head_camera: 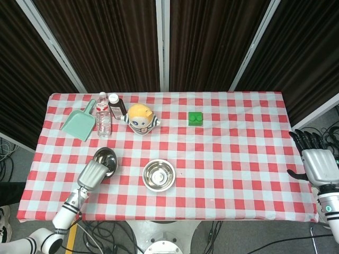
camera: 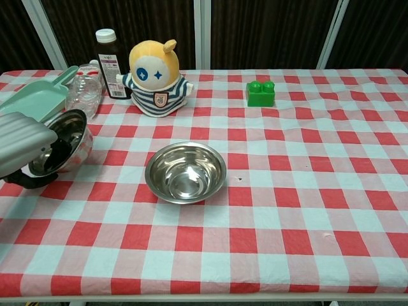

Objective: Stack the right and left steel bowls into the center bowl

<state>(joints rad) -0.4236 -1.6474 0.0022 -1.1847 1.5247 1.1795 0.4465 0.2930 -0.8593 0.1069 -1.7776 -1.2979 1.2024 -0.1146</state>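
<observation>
My left hand (head_camera: pixel 92 174) (camera: pixel 22 150) grips the near rim of the left steel bowl (head_camera: pixel 106 160) (camera: pixel 67 141), fingers inside it. The bowl is tipped up on edge, its opening facing left, at the table's left side. The center steel bowl (head_camera: pixel 159 174) (camera: pixel 185 172) sits upright on the checked cloth to its right, a clear gap apart. I cannot tell whether another bowl is nested in it. My right hand (head_camera: pixel 317 164) hangs open beyond the table's right edge, holding nothing, and only the head view shows it.
At the back left stand a green dustpan (head_camera: pixel 78 124) (camera: pixel 35 101), a clear water bottle (head_camera: pixel 103 119) (camera: pixel 83 89) and a dark bottle (head_camera: pixel 117 106) (camera: pixel 109 64). A yellow plush toy (head_camera: pixel 141 119) (camera: pixel 156 80) and a green brick (head_camera: pixel 196 118) (camera: pixel 260 94) sit further right.
</observation>
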